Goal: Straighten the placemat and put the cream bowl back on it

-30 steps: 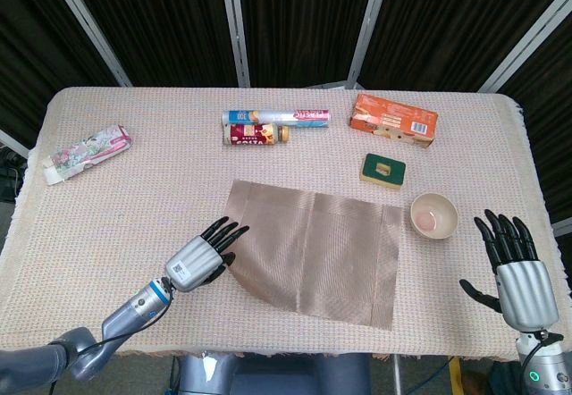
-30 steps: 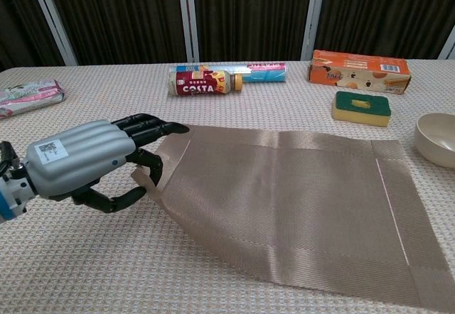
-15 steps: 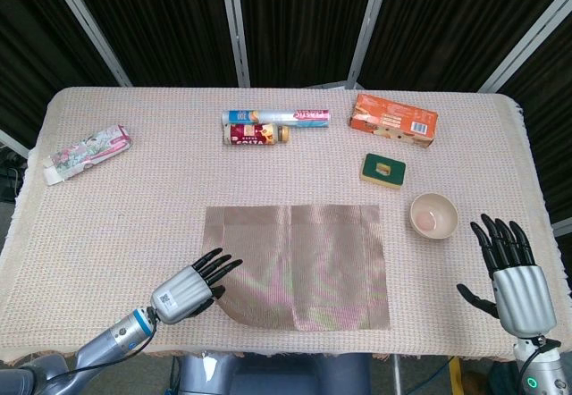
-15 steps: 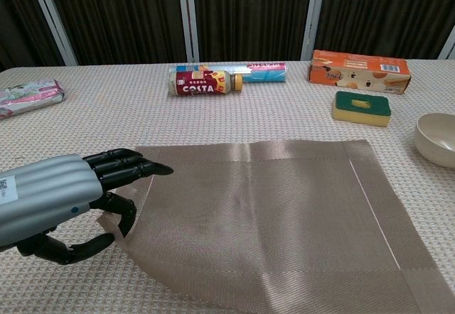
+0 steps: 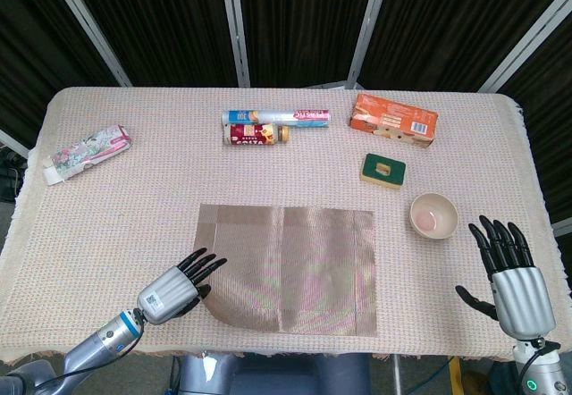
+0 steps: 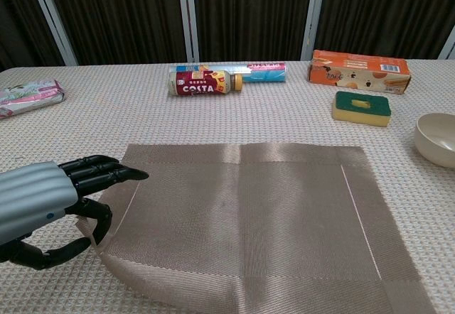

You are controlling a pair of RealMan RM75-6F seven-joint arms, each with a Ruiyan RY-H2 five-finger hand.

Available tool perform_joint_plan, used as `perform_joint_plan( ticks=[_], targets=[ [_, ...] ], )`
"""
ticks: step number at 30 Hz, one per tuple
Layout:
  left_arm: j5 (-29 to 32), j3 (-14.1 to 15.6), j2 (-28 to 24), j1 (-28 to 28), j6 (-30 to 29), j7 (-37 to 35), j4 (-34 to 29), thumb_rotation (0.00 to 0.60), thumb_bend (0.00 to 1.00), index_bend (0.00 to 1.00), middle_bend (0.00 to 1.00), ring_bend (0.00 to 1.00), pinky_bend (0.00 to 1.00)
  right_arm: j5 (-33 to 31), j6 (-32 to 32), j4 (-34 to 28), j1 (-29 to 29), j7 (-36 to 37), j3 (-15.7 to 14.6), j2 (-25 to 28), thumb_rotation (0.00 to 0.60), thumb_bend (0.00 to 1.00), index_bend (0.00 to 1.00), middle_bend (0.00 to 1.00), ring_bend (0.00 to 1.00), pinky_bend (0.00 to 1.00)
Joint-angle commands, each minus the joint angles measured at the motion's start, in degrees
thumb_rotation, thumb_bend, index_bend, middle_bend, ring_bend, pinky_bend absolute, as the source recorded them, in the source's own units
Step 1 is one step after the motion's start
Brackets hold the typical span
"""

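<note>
The brown woven placemat (image 5: 295, 265) (image 6: 249, 214) lies flat near the table's front edge, its sides roughly square with the table. My left hand (image 5: 174, 289) (image 6: 50, 204) is at its near-left corner and pinches that corner, which curls up a little off the cloth. The cream bowl (image 5: 433, 214) (image 6: 437, 138) stands upright and empty on the tablecloth, just right of the mat and apart from it. My right hand (image 5: 514, 279) hovers right of the bowl with fingers spread, holding nothing; the chest view does not show it.
A green-and-yellow sponge (image 5: 383, 170) (image 6: 362, 108) sits behind the bowl. Further back lie an orange box (image 5: 393, 119) (image 6: 359, 71), a Costa bottle (image 5: 256, 134) (image 6: 202, 83) and a blue tube (image 5: 277, 116) (image 6: 259, 69). A floral packet (image 5: 87, 153) (image 6: 28, 95) lies far left.
My left hand has drawn the mat's corner leftward and toward the front edge, turning the skewed mat square with the table. The right hand has barely moved.
</note>
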State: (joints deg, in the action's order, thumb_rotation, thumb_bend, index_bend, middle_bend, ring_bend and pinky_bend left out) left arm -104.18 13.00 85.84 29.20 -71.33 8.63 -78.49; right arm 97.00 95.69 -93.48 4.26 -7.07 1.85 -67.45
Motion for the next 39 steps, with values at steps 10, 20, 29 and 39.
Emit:
perform_joint_plan(
  ticks=[10, 20, 29, 39],
  targets=[
    [-0.6, 1.3, -1.81, -1.83, -1.02, -1.59, 0.19, 0.6, 0.26, 0.43, 0.0, 0.0, 0.0, 0.87, 0.37, -0.44, -0.5, -0.37, -0.03, 0.19, 0.6, 0.0, 0.0, 0.0, 0.0, 0.0],
    [0.47, 3.16, -10.02, -3.25, -1.78, -3.88, -8.23, 0.6, 0.0, 0.0, 0.0, 0.0, 0.0, 0.81, -0.64, -0.69, -0.58, -0.88, -0.17, 0.19, 0.6, 0.0, 0.0, 0.0, 0.0, 0.0],
    [5.02, -0.76, -19.3, -6.06, -9.85, -5.6, -13.14, 0.6, 0.0, 0.0, 0.0, 0.0, 0.0, -2.76, -5.61, -1.43, 0.94, 1.31, 0.34, 0.73, 0.6, 0.0, 0.0, 0.0, 0.0, 0.0],
    [20.56, -10.34, -19.37, -9.74, -12.96, -3.78, -15.68, 0.6, 0.0, 0.0, 0.0, 0.0, 0.0, -12.12, -23.05, 1.34, 10.11, 3.09, 4.2, 0.99, 0.6, 0.0, 0.08, 0.0, 0.0, 0.0]
  ],
)
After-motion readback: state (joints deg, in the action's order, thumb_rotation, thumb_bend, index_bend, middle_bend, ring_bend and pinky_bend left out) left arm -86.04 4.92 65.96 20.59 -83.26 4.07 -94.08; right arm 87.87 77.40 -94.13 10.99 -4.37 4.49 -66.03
